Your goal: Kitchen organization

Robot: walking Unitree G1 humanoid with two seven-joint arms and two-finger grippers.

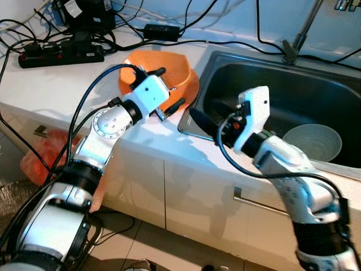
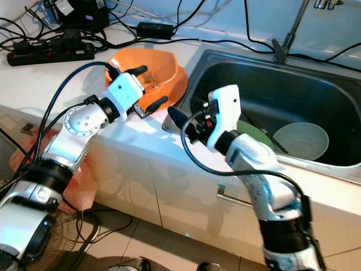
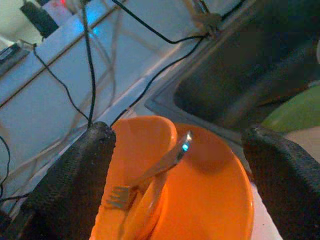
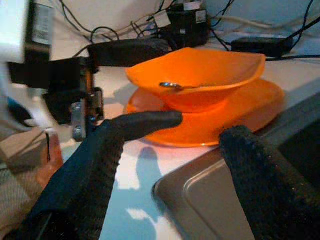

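Note:
An orange bowl (image 1: 169, 65) sits on an orange plate (image 1: 189, 90) on the white counter, just left of the sink (image 1: 210, 61). A metal fork (image 3: 150, 175) lies inside the bowl, handle resting on the rim. My left gripper (image 1: 168, 87) hovers open at the near side of the bowl and plate, its fingers (image 3: 80, 170) spread wide toward them and holding nothing. My right gripper (image 1: 206, 121) is open too, above the sink's front left corner, pointing at the plate (image 4: 225, 115) with nothing between its fingers.
A white bowl (image 1: 313, 141) and a green plate (image 2: 254, 135) lie in the sink. A power strip (image 1: 62, 53) and tangled cables cover the counter's back. The faucet (image 1: 299, 34) stands behind the sink. An orange bag (image 1: 42, 155) sits on the floor at left.

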